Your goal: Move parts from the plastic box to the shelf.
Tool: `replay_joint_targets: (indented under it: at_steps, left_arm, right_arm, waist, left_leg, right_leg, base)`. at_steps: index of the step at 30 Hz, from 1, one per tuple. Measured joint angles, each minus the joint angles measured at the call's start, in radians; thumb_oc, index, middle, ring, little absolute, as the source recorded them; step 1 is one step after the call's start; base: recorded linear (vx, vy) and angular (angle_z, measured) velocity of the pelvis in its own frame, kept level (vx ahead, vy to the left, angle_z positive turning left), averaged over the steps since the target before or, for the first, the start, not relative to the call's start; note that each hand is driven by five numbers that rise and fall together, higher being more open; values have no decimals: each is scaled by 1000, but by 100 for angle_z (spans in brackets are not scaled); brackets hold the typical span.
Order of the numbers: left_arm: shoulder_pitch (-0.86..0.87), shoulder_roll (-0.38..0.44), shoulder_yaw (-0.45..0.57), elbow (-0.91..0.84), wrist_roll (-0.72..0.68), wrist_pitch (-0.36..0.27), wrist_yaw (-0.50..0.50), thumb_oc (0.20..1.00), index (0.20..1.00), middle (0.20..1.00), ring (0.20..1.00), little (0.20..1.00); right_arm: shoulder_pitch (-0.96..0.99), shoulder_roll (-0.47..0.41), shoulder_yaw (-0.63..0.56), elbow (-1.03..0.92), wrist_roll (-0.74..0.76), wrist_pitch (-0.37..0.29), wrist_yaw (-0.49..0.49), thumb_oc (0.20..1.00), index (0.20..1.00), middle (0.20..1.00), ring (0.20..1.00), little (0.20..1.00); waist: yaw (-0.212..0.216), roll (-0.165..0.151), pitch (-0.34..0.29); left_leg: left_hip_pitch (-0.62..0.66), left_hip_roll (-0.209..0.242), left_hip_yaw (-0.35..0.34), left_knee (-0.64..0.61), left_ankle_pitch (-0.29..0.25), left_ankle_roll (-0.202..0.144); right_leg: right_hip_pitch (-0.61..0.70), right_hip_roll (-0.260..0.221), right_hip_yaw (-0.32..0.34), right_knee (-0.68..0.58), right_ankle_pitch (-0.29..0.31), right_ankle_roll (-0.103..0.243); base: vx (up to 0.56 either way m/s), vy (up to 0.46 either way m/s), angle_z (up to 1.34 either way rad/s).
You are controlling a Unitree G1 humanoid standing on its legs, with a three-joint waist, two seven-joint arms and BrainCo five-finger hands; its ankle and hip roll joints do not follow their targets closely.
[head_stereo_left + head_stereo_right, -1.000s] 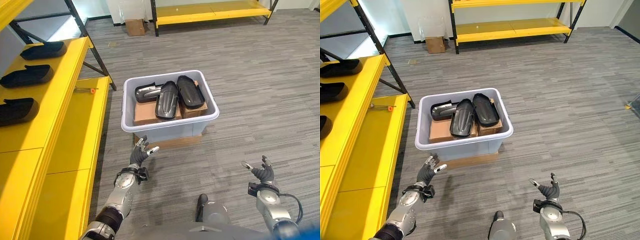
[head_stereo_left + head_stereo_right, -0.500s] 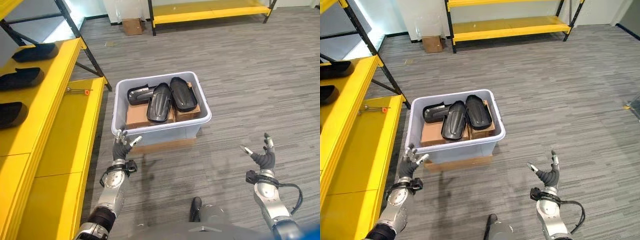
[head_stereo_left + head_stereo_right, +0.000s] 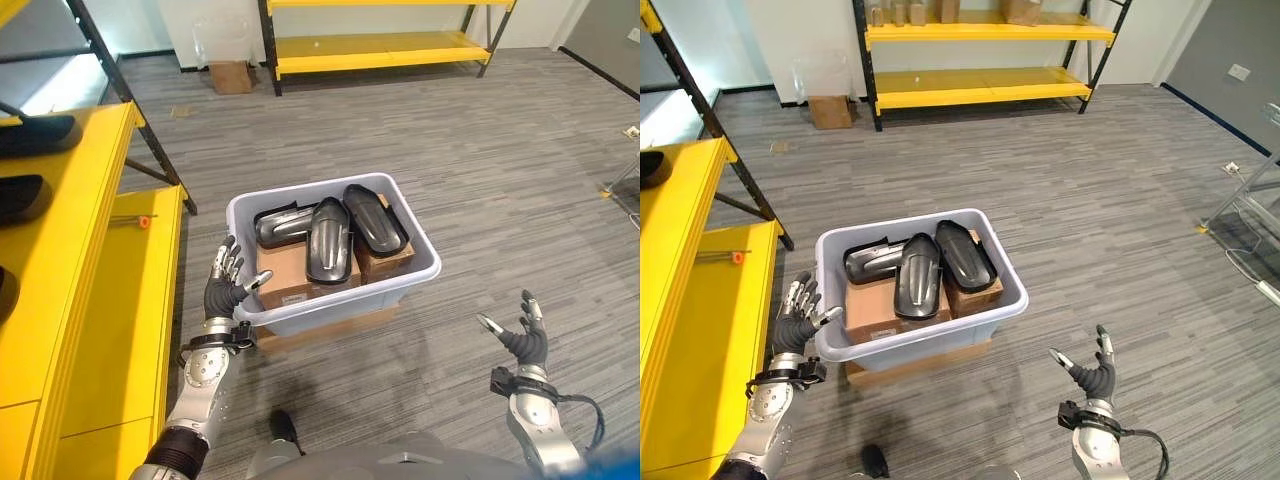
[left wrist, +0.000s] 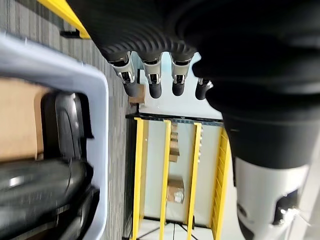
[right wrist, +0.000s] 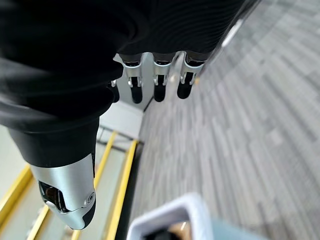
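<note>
Box (image 3: 300, 315) sits mid-frame on the grey floor, raised on a flat cardboard base, with three dark parts (image 3: 330, 238) still inside, lying on brown cartons. One part lies crosswise at the box's upper left, two lie lengthwise side by side, the middle one overlapping the carton edge. Shelf (image 3: 90, 290) runs down the left edge of the frame; dark parts (image 3: 35, 133) already lie on its upper level at far left, so by my reading part of the job is done and three pieces are left to carry over. Left hand (image 3: 225, 285) is raised just beside the box's left wall, near its lower left corner, fingers straight and spread, holding nothing; the nearest part lies up and to the right of it, inside the rim. Whether the thumb touches the rim cannot be told. Right hand (image 3: 520, 340) hangs at lower right of the frame, well apart from the box, fingers spread and empty. Judged step: stepping up to the box with both hands open, no part gripped yet. A small orange-tipped tool (image 3: 135, 221) lies on the shelf's lower level.
</note>
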Motion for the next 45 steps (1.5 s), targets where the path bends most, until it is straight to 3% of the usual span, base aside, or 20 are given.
replay_joint_targets:
  at_steps: [3,4,7,9,12,13,15,16,18,20,21,23,25,26,27,29,31,35,40,45]
  left_arm:
    - [3,6,-3,-3,0,7,-2,1000,1000,1000,1000,1000]
    - [19,13,0,-20,0,8,-2,1000,1000,1000,1000,1000]
    - [27,5,0,-23,0,8,-25,1000,1000,1000,1000,1000]
    - [25,8,0,-28,0,8,-46,1000,1000,1000,1000,1000]
    - [-13,2,-3,-25,2,18,-69,1000,1000,1000,1000,1000]
    - [-39,1,-3,-14,2,18,-69,1000,1000,1000,1000,1000]
    - [-92,10,-5,2,1,24,-64,1000,1000,1000,1000,1000]
    - [-97,10,-8,0,1,25,-63,1000,1000,1000,1000,1000]
    - [-101,9,-12,-29,0,38,-65,1000,1000,1000,1000,1000]
    - [-102,4,-17,-24,-4,75,-83,1000,1000,1000,1000,1000]
    - [-99,7,-28,-25,-14,83,-86,1000,1000,1000,1000,1000]
    - [-71,12,-28,-24,-62,94,-104,1000,1000,1000,1000,1000]
    - [-8,18,-14,-34,-80,95,-107,1000,1000,1000,1000,1000]
    - [32,21,2,-43,-81,95,-107,1000,1000,1000,1000,1000]
    - [74,10,20,-47,-89,96,-108,1000,1000,1000,1000,1000]
    - [142,-46,17,-76,-109,109,-120,1000,1000,1000,1000,1000]
    - [142,-78,17,-78,-109,112,-140,1000,1000,1000,1000,1000]
    - [92,-84,8,-76,-117,112,-153,1000,1000,1000,1000,1000]
    - [48,-65,-1,-76,-116,114,-154,1000,1000,1000,1000,1000]
    - [46,-54,-4,-76,-116,120,-156,1000,1000,1000,1000,1000]
  right_arm:
    - [-22,-8,1,-25,0,0,-1,1000,1000,1000,1000,1000]
    - [-40,-13,3,-44,-4,0,0,1000,1000,1000,1000,1000]
    - [-91,-31,5,-48,-43,1,-2,1000,1000,1000,1000,1000]
    - [-107,-39,8,-60,-62,2,-8,1000,1000,1000,1000,1000]
    - [-168,-75,29,-72,-77,3,-21,1000,1000,1000,1000,1000]
    - [-182,-82,35,-72,-77,5,-28,1000,1000,1000,1000,1000]
    - [-185,-62,45,-67,-81,6,-29,1000,1000,1000,1000,1000]
    - [-168,-55,46,-65,-89,6,-27,1000,1000,1000,1000,1000]
    - [-158,-57,45,-65,-113,4,18,1000,1000,1000,1000,1000]
    - [-157,-58,52,-59,-114,6,96,1000,1000,1000,1000,1000]
    - [-154,-58,63,-65,-113,8,122,1000,1000,1000,1000,1000]
    - [-163,-59,116,-66,-106,22,203,1000,1000,1000,1000,1000]
    - [-151,-58,164,-67,-106,36,270,1000,1000,1000,1000,1000]
    - [-139,-58,181,-68,-105,42,290,1000,1000,1000,1000,1000]
    - [-124,-66,188,-70,-103,55,311,1000,1000,1000,1000,1000]
    - [-115,-127,159,-68,-76,87,329,1000,1000,1000,1000,1000]
    - [-120,-176,138,-67,-77,91,341,1000,1000,1000,1000,1000]
    - [-147,-218,144,-62,-79,89,357,1000,1000,1000,1000,1000]
    - [-182,-180,174,-54,-97,77,366,1000,1000,1000,1000,1000]
    - [-218,-179,167,-48,-105,54,360,1000,1000,1000,1000,1000]
  waist:
    - [4,2,2]
    - [32,9,7]
    - [54,39,26]
    - [58,33,30]
    - [51,48,72]
    - [51,41,82]
    - [46,11,106]
    - [43,5,102]
    - [42,-4,95]
    - [44,-15,86]
    - [54,-23,79]
    - [71,-21,78]
    - [90,-22,76]
    - [95,-40,65]
    - [99,-46,55]
    - [98,55,46]
    - [89,80,40]
    - [82,88,34]
    - [84,46,42]
    - [85,46,41]
  left_leg:
    - [3,-19,-9,0,-3,-4]
    - [7,-21,7,0,-9,-10]
    - [5,-15,8,2,-9,-16]
    - [10,-4,14,11,-16,-27]
    - [29,36,42,48,-56,-13]
    - [37,35,55,54,-69,-17]
    - [73,16,55,56,-88,-11]
    - [79,14,53,49,-90,-11]
    - [62,15,52,47,-88,-17]
    - [37,8,40,68,-88,-34]
    - [28,17,37,82,-92,-36]
    - [25,49,25,103,-97,-62]
    - [50,88,21,101,-94,-110]
    - [71,93,22,94,-82,-130]
    - [89,117,20,96,-82,-156]
    - [105,211,25,85,-49,-150]
    - [105,231,23,82,-4,-142]
    - [103,243,24,100,23,-154]
    - [91,236,24,95,21,-157]
    - [88,224,25,93,-20,-170]
  right_leg:
    - [10,9,1,-31,33,0]
    - [9,9,2,-45,42,-2]
    - [11,23,0,-56,48,-3]
    - [7,37,-1,-37,48,-7]
    - [-110,32,-1,223,43,-4]
    - [-165,10,2,338,39,2]
    - [-307,-71,41,614,47,45]
    - [-320,-76,41,603,16,43]
    - [-284,-84,28,247,20,43]
    - [-259,-140,19,64,88,76]
    - [-248,-163,-1,18,115,66]
    - [-216,-172,-22,-5,167,57]
    - [-148,-141,-59,-38,173,49]
    - [-116,-122,-84,-43,175,47]
    - [-74,-89,-75,-73,225,22]
    - [-55,23,-82,-87,205,-29]
    - [-54,49,-85,-87,188,-40]
    - [-46,59,-87,-87,170,-43]
    - [-45,49,-107,-80,163,-35]
    - [-59,29,-109,-46,153,-23]
  base:
    - [28,72,22]
    - [19,71,-19]
    - [23,133,-8]
    - [21,183,-14]
    - [29,115,-43]
    - [95,-16,-35]
    - [137,-170,-19]
    - [161,-366,11]
    - [146,-477,24]
    - [131,-400,34]
    - [214,-406,23]
    - [186,-253,6]
    - [250,-239,-1]
    - [221,-171,-7]
    - [166,-121,-9]
    - [225,-127,-21]
    - [143,-114,-15]
    - [68,-96,-2]
    - [66,-54,13]
    - [83,-68,10]
